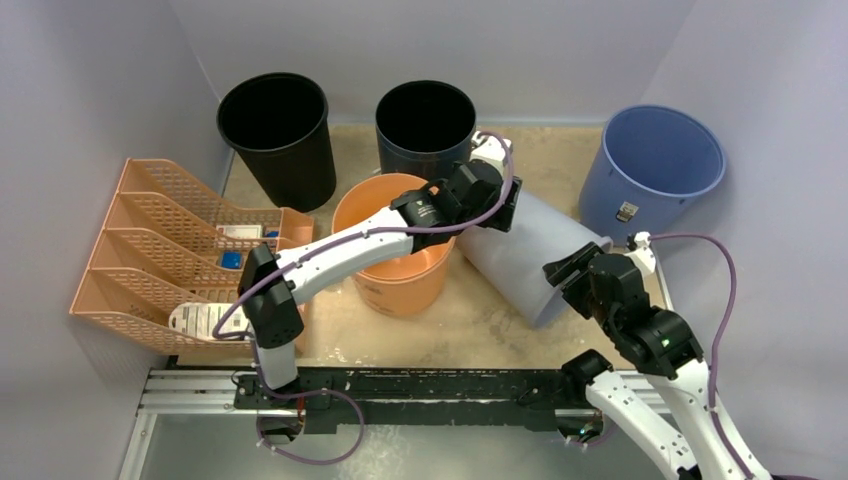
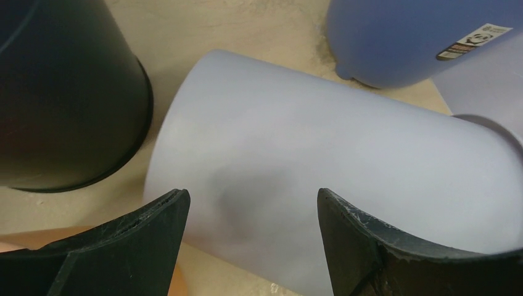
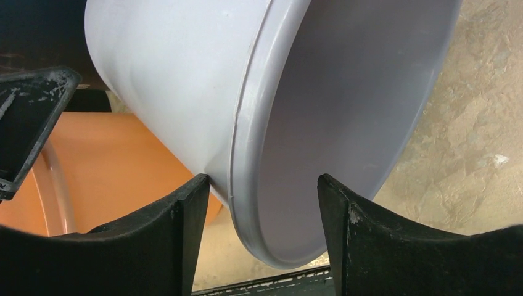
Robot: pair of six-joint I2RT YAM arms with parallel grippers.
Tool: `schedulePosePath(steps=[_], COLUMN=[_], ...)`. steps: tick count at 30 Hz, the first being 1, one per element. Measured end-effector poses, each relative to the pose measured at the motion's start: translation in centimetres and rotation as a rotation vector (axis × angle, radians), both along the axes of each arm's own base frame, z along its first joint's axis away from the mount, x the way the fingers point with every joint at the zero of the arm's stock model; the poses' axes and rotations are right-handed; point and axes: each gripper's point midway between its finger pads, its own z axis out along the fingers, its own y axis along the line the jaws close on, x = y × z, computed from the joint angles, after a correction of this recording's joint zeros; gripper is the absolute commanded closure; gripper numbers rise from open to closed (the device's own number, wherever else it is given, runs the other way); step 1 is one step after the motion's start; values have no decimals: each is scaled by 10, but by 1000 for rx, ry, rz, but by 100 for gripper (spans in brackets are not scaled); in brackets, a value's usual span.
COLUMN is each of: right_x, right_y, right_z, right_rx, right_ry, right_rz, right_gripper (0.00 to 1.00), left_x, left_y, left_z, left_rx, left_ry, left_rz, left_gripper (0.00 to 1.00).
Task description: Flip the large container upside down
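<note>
Right hand (image 3: pixel 259 182) at 5 o'clock, spread astride the rim of the smooth grey plastic bin (image 1: pixel 520 250), lying on its side at centre on the surface (image 1: pixel 470 325), left hand (image 2: pixel 251 197) released above its closed end, round orange bucket (image 1: pixel 400 285) beside, black bin (image 1: pixel 278 130) at 11, second black bin (image 1: pixel 425 120) at 12, blue bin (image 1: pixel 650 165) at 2.

The whole tabletop (image 1: pixel 470 325) is taken in by the top external view. It's set high above and behind the arm bases and aimed down and forward, so the far edge lands at the top of frame. The left wrist view is held close over the side wall of the tipped grey bin (image 2: pixel 321 154). It's pointed past the left gripper (image 2: pixel 253 192) toward the far right corner, where the blue bin (image 2: pixel 401 37) is caught. The right wrist view is parked almost against that bin's rim, by the near edge, with the orange bucket (image 3: pixel 117 154) at left. The grey bin is shared by all three views.
</note>
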Motion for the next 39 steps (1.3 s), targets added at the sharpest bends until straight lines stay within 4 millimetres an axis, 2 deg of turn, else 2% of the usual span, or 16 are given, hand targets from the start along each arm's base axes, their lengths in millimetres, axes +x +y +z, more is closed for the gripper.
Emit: schedulePosePath(steps=[4, 8, 10, 13, 17, 21, 26, 32, 39], right_x=[0, 1, 2, 4, 9, 6, 0, -2, -1], right_y=[-2, -4, -4, -3, -10, -18, -27, -26, -25], right_z=[1, 2, 3, 10, 30, 48, 57, 52, 50], right_rx=[-8, -28, -36, -53, -69, -53, -44, -51, -50], right_ry=[0, -2, 0, 0, -30, -97, -137, -108, -101], right_rz=[-3, -2, 2, 10, -27, -58, -87, -82, -79], right_gripper=[32, 24, 17, 13, 12, 14, 21, 46, 56], left_x=[0, 1, 5, 11, 12, 24, 46, 62, 56], left_y=[26, 57, 65, 70, 60, 33, 7, 15, 11], left_z=[-2, -5, 0, 5, 5, 3, -17, -34, -41], left_rx=[14, 43, 23, -14, -57, -82, -86, -70, -101], left_ry=[15, 37, 38, 53, 87, 107, 153, 195, 216], left_rz=[47, 100, 116, 121, 92, 65, 47, 61, 35], left_gripper=[24, 24, 24, 24, 24, 24, 24, 24, 24])
